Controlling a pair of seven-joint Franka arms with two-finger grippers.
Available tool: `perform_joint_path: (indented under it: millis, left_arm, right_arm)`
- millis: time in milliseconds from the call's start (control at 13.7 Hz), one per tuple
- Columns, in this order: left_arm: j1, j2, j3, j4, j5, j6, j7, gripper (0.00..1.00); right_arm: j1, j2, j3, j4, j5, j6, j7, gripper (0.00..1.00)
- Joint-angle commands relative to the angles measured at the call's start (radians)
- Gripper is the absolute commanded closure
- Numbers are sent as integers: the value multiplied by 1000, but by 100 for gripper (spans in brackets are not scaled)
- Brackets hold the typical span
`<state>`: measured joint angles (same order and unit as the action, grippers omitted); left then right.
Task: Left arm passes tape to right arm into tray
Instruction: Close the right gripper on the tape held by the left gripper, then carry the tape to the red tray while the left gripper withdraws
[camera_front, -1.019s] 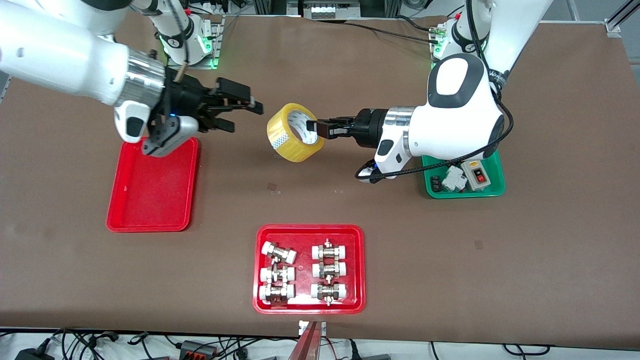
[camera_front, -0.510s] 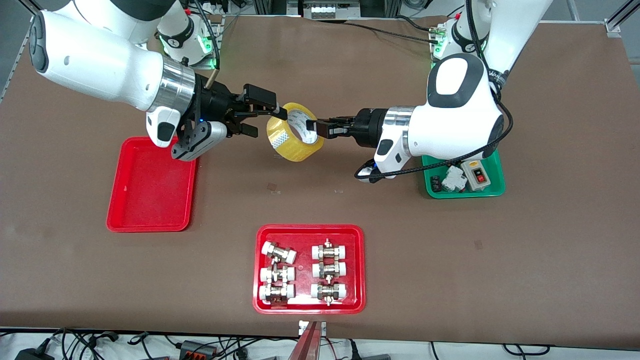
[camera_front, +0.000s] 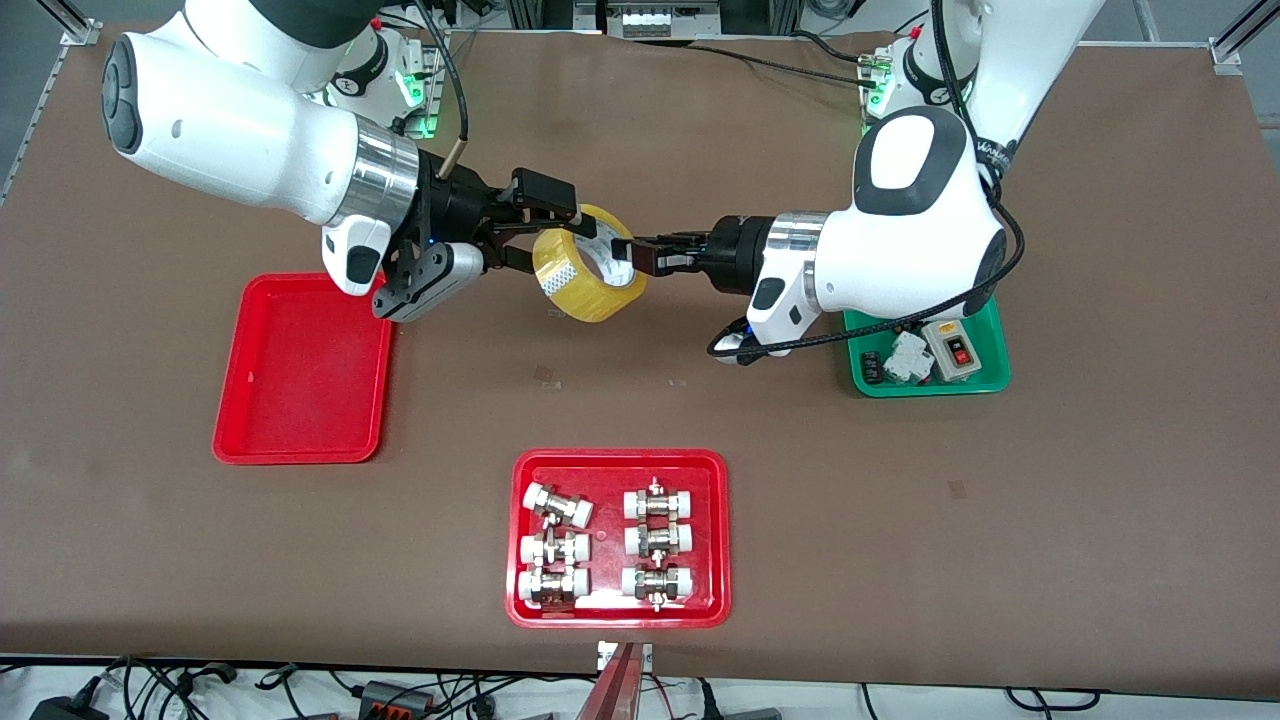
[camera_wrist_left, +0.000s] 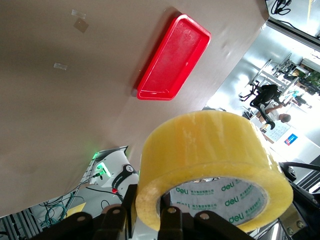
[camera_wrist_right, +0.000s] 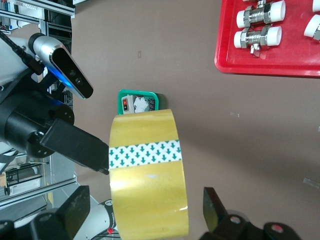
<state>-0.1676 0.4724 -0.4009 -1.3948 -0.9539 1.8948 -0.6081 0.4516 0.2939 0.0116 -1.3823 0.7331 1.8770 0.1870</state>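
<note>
The yellow tape (camera_front: 585, 285) hangs in the air over the middle of the table, standing on edge. My left gripper (camera_front: 628, 258) is shut on the ring's wall, one finger inside the core and one outside (camera_wrist_left: 126, 200). My right gripper (camera_front: 550, 240) is open, with its fingers (camera_wrist_right: 75, 210) on either side of the tape (camera_wrist_right: 147, 175) and gaps showing on both sides. The plain red tray (camera_front: 300, 370) lies toward the right arm's end of the table. It also shows in the left wrist view (camera_wrist_left: 172, 57).
A red tray with white-capped metal fittings (camera_front: 618, 540) lies nearer the front camera at mid-table. A green tray (camera_front: 930, 378) with a switch box sits under the left arm's wrist. Robot bases and cables line the table's edge by the arms.
My right gripper has moved from over the plain red tray toward the tape, and its open fingers now straddle the roll. The left arm and the tape have stayed still.
</note>
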Motion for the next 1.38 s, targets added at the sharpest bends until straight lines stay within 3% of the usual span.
perform_joint_path:
  millis: [0,146,364,583,874,947,1019,1238,1311]
  left_arm:
    - [0,-3,-1,19,-17,-16,-4,100]
    - [0,-3,-1,19,-16,-16,-4,100]
    - [0,-3,-1,19,-16,-16,-4,100]
    - [0,-3,-1,19,-14,-16,-2,100]
    - [3,-3,-1,19,-11,-20,2,99]
    - [7,-3,-1,20,-13,-40,-5,79]
    - [26,-3,1,20,-10,-75,-1,1]
    - [103,-21,11,20,19,-231,-4,0]
    - [124,-46,11,20,99,-288,-4,0]
  right_arm:
    - [10,11,-9,28,19,1,3,0]
    - [9,11,-9,28,20,1,-3,5]
    - [7,13,-9,28,20,1,6,35]
    - [3,13,-9,28,20,1,5,44]
    - [2,13,-9,28,20,1,3,46]
    - [2,13,-9,26,20,1,2,46]
    - [2,13,-9,28,20,-1,2,46]
    - [2,13,-9,26,20,-1,-3,46]
    - [1,13,-10,28,20,-1,-4,46]
